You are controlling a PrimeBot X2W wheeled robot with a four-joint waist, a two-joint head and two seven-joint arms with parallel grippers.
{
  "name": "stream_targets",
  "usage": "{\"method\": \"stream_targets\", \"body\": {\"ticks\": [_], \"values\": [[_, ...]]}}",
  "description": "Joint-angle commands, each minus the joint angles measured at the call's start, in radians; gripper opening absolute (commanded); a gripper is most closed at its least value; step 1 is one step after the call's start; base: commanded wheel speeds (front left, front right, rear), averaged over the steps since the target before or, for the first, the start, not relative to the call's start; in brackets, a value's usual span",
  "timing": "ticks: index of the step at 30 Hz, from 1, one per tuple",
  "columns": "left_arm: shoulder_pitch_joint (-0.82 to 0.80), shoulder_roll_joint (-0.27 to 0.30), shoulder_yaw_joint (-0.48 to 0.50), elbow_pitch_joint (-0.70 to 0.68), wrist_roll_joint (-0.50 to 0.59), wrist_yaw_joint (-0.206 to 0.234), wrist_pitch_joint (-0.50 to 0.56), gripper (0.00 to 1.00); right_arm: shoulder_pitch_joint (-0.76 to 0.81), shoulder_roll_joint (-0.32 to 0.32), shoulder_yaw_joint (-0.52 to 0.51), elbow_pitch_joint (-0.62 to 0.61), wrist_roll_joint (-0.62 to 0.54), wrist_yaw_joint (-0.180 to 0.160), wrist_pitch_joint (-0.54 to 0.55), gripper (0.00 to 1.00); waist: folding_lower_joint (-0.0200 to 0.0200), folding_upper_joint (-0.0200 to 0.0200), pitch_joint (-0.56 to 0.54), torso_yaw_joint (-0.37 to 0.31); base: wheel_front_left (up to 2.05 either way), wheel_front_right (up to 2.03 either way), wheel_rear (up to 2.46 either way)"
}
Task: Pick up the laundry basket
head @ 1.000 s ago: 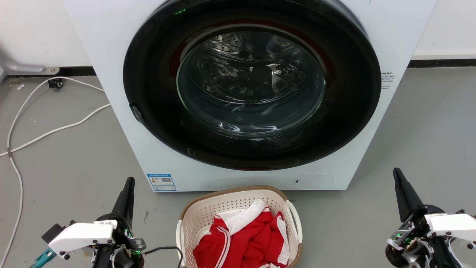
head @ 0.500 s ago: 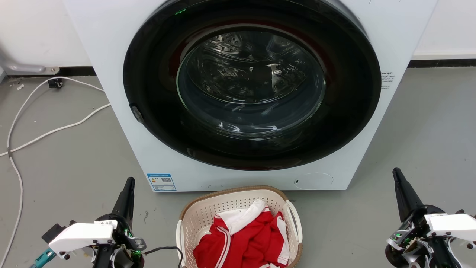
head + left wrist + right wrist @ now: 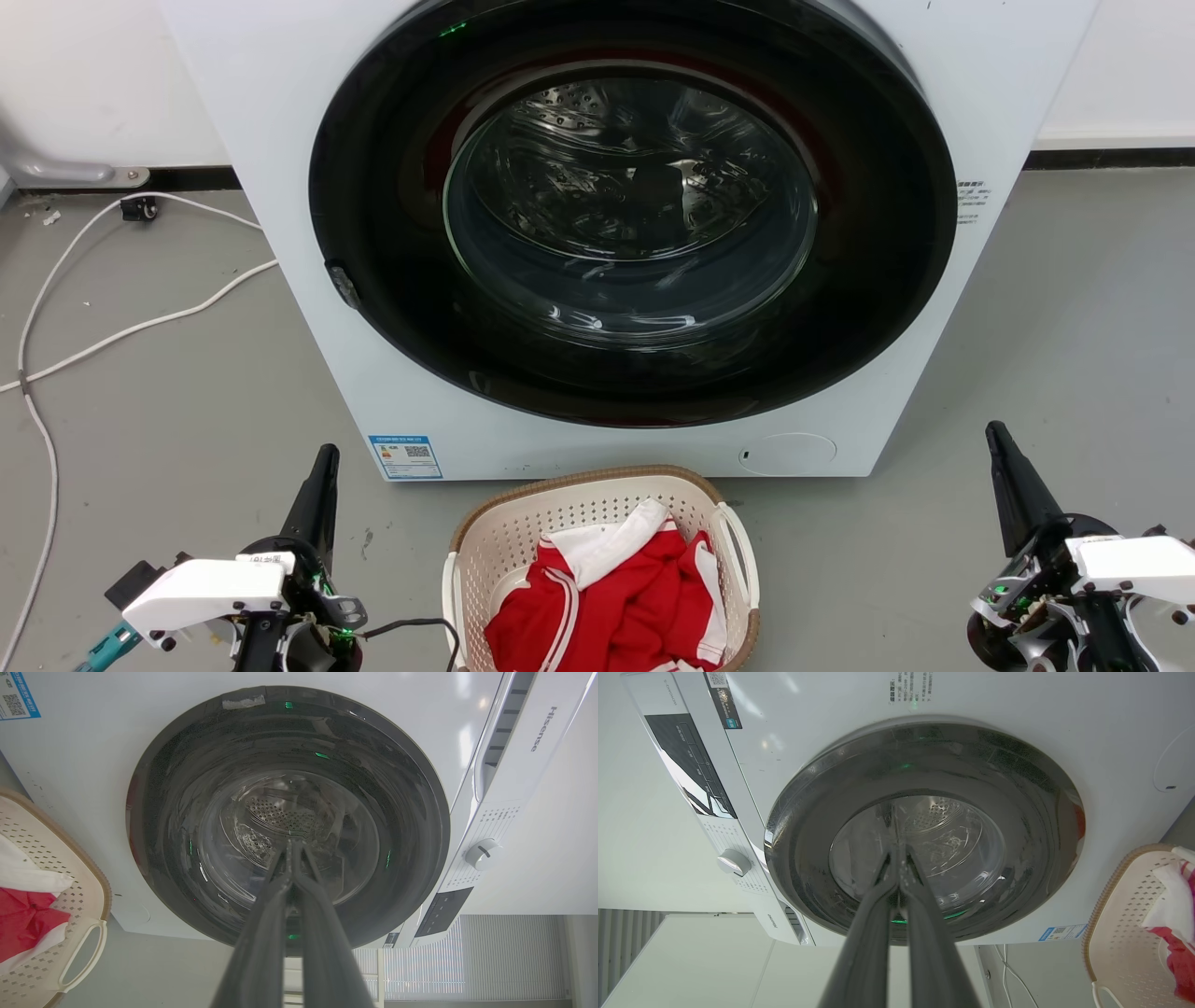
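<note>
The laundry basket (image 3: 523, 537) stands on the grey floor just in front of the washer, cream and perforated with a brown rim and white side handles; red and white clothes (image 3: 616, 607) lie in it. It also shows at the left edge of the left wrist view as the basket (image 3: 70, 905) and at the right edge of the right wrist view as the basket (image 3: 1115, 933). My left gripper (image 3: 325, 457) is shut, well to the basket's left. My right gripper (image 3: 995, 431) is shut, well to its right. Both hold nothing and point toward the washer.
A white front-loading washer (image 3: 308, 168) with a shut dark round door (image 3: 635, 215) rises right behind the basket. White cables (image 3: 140, 322) trail over the floor at the left. Bare floor lies on both sides of the basket.
</note>
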Motion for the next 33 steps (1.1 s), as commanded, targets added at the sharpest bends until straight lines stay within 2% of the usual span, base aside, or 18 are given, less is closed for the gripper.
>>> {"method": "stream_targets", "body": {"ticks": [1, 8, 9, 17, 21, 22, 33], "values": [[-0.010, 0.000, 0.004, 0.001, 0.001, -0.003, 0.002, 0.00, -0.013, 0.002, -0.002, 0.002, -0.003, 0.000, 0.003, 0.00, -0.0001, 0.0000, 0.000, 0.000, 0.00, 0.00, 0.00], [-0.010, -0.001, 0.004, 0.001, 0.002, -0.003, 0.003, 0.00, -0.013, 0.004, -0.003, 0.002, -0.005, 0.000, 0.004, 0.00, -0.0001, 0.0000, 0.000, 0.000, 0.00, 0.00, 0.00], [0.000, -0.001, 0.001, 0.000, 0.000, 0.000, 0.000, 1.00, 0.000, 0.002, -0.002, 0.000, -0.001, 0.000, 0.001, 1.00, 0.0001, 0.0000, 0.000, 0.000, 0.00, 0.00, 0.00], [-0.004, -0.001, -0.033, -0.010, 0.014, 0.000, -0.036, 1.00, 0.008, 0.003, 0.027, -0.020, -0.024, 0.000, -0.034, 1.00, 0.0000, 0.0000, 0.001, 0.000, 0.00, 0.00, 0.00], [-0.008, -0.002, -0.037, -0.028, 0.056, 0.000, -0.056, 1.00, 0.010, 0.004, 0.038, -0.029, -0.064, 0.000, -0.054, 1.00, 0.0000, 0.0000, 0.001, 0.000, 0.00, 0.00, 0.00], [-0.011, -0.002, -0.035, -0.048, 0.117, 0.000, -0.070, 1.00, 0.010, 0.004, 0.035, -0.037, -0.125, 0.000, -0.067, 1.00, 0.0000, 0.0000, 0.001, 0.000, 0.00, 0.00, 0.00], [-0.014, -0.002, -0.048, -0.118, 0.372, -0.001, -0.116, 1.00, 0.022, 0.006, 0.035, -0.094, -0.423, 0.000, -0.113, 1.00, 0.0000, 0.0000, 0.002, 0.000, 0.00, 0.00, 0.00]]}}
